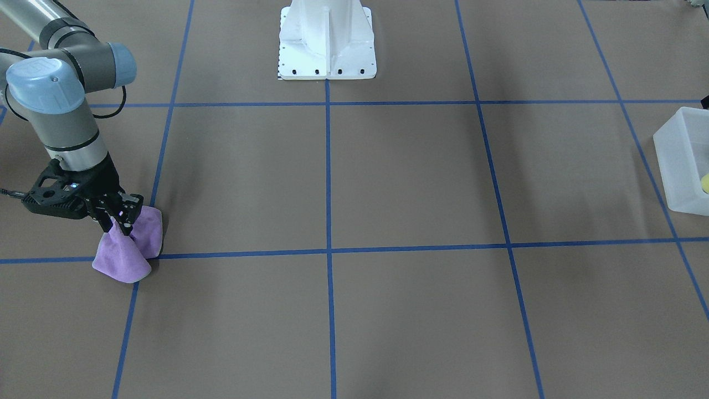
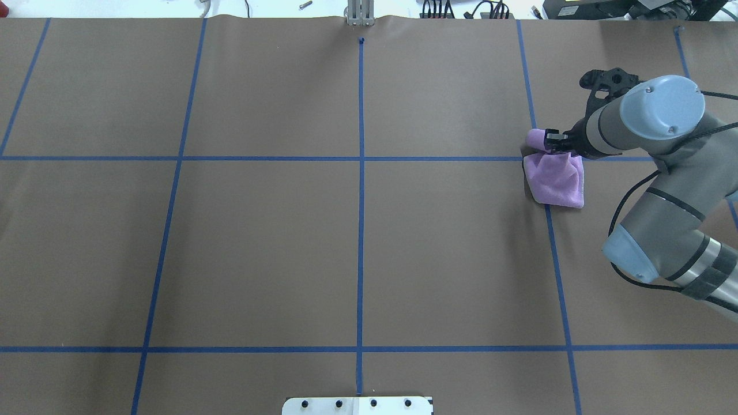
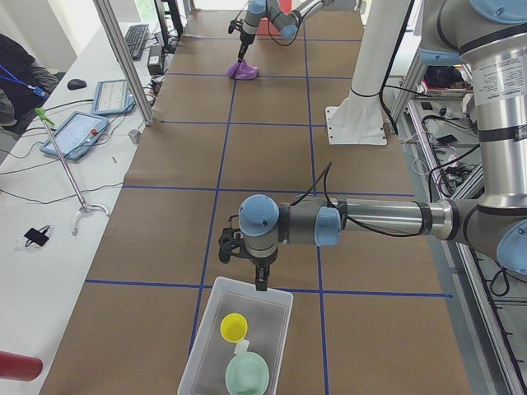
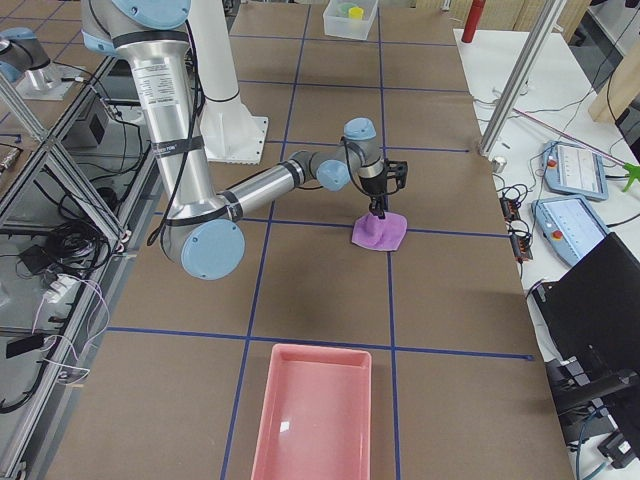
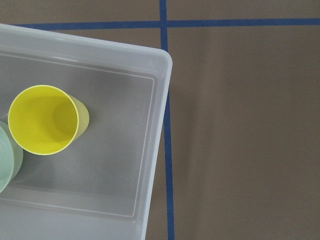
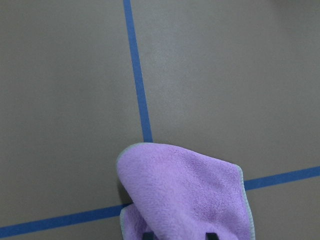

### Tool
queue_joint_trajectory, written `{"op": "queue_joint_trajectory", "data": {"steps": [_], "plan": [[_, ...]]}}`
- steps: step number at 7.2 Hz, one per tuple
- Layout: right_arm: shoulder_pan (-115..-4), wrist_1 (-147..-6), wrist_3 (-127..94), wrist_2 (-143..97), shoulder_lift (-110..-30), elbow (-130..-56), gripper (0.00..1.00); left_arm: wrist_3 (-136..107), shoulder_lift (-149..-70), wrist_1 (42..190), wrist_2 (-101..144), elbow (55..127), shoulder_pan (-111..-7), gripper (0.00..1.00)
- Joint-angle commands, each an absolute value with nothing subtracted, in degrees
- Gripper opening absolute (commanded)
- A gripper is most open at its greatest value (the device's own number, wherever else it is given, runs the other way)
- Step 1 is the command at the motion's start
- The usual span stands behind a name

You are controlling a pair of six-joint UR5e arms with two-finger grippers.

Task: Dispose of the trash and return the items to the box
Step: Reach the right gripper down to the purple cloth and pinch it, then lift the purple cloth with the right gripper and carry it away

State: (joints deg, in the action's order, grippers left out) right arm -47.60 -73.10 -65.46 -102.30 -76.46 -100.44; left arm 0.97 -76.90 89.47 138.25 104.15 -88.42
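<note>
Brown-paper tabletop (image 2: pixel 259 248) w/ blue tape grid. Box (image 5: pixel 117 135) sits at the tabletop's left end, long axis approx. along the tabletop's length, a bit skewed to the tape. Inside, both mouth-up: yellow cup (image 5: pixel 44 120) in the half nearer the tabletop's middle, mint bowl (image 3: pixel 247 374) just beside it toward the left end. L gripper (image 3: pixel 261 285) hangs fingers-down over the box's inner end rim, cup below & slightly beyond it; can't tell if jaws are apart or together. R gripper (image 1: pixel 119 221) is near the right end at a tape crossing, closing on a purple cloth (image 1: pixel 123 256): peak up, lower folds on the paper. Pink tray (image 4: pixel 312 410) at the right end.
</note>
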Motion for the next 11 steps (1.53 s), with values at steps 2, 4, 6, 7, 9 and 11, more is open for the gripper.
{"op": "queue_joint_trajectory", "data": {"steps": [2, 4, 6, 7, 9, 11], "plan": [[-47.11, -73.48, -65.48, -102.22, -76.55, -100.55, 0.0, 0.97, -76.82, 89.47, 138.25, 104.24, -88.42, 0.98], [-47.2, -73.65, -65.48, -102.39, -76.46, -101.68, 0.0, 0.97, -76.9, 89.56, 138.25, 104.33, -88.42, 0.98], [-48.68, -82.72, -64.35, -103.7, -75.94, -107.72, 0.0, 0.97, -76.73, 89.56, 138.25, 103.98, -88.42, 0.98], [-52.08, -88.8, -62.25, -106.41, -75.15, -110.28, 0.0, 0.97, -76.64, 89.47, 138.16, 104.06, -88.68, 0.98], [-62.79, -89.65, -46.4, -116.76, -78.46, -110.65, 0.0, -0.43, -76.64, 89.03, 136.07, 104.24, -88.77, 0.98], [-73.86, -89.65, -27.44, -122.32, -86.35, -111.53, 0.0, -0.7, -76.55, 89.03, 135.7, 104.33, -89.03, 0.98]]}}
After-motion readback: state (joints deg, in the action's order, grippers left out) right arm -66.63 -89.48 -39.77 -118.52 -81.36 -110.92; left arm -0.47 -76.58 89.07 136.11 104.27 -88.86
